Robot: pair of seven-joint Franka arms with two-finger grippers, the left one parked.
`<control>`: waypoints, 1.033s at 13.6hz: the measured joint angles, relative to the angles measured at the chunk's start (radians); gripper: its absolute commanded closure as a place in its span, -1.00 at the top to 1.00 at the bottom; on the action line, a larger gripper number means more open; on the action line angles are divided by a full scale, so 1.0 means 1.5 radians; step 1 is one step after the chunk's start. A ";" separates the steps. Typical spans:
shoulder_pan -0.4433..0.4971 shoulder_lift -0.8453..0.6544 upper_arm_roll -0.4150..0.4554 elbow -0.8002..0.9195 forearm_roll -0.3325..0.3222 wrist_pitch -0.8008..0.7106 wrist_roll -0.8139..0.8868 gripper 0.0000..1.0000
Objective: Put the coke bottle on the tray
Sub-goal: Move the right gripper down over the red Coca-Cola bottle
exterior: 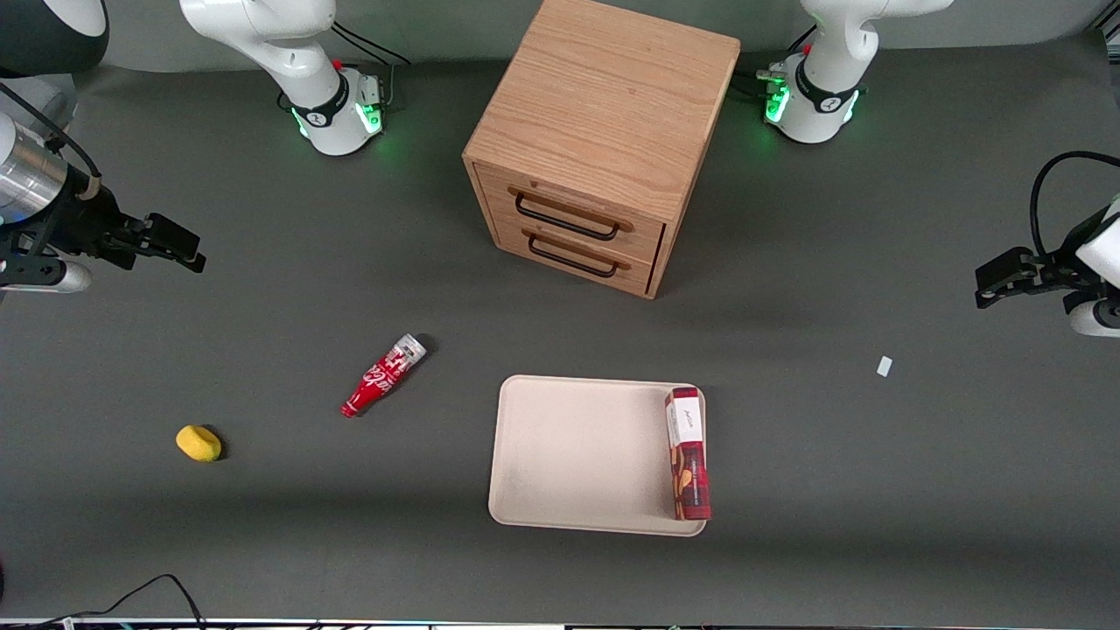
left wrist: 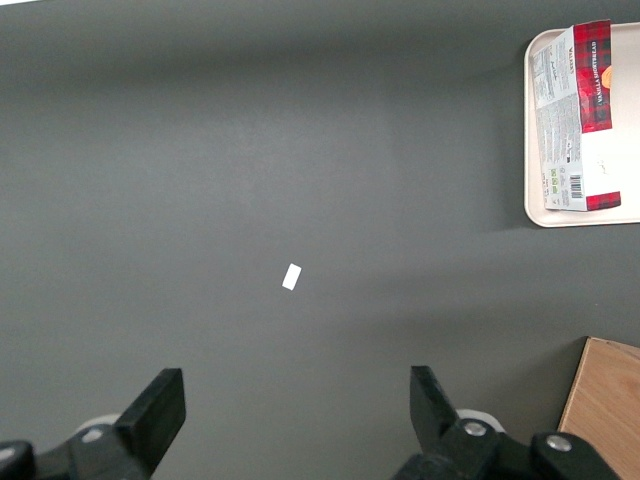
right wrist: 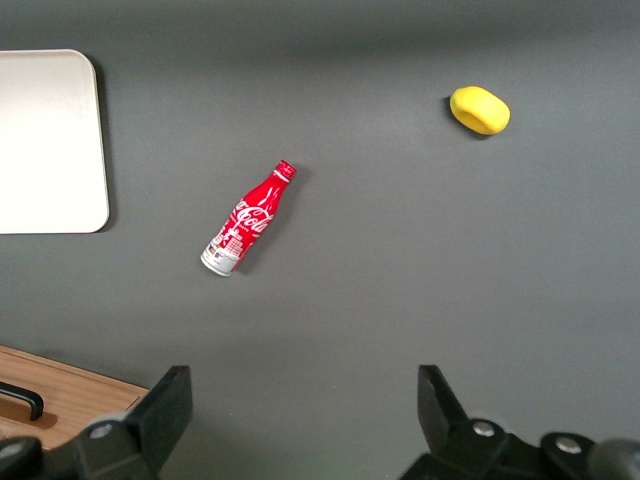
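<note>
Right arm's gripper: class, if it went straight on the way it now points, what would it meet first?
Probably bare table. The gripper is open and points down behind the coke bottle and the yellow object, touching neither; depth is uncertain.

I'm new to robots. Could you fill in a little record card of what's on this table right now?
coke bottle: lying on its side on the table, off the tray
tray: flat, beige, holding a red-and-white box along one edge
end effector: open, raised, far from the bottle
yellow object: on the table
wooden drawer cabinet: both drawers closed
</note>
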 measured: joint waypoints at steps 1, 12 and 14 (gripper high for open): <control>0.000 0.000 0.000 0.000 0.000 0.000 0.000 1.00; 0.007 0.107 0.065 -0.045 0.000 0.120 0.215 1.00; 0.009 0.142 0.098 -0.090 0.000 0.203 0.320 1.00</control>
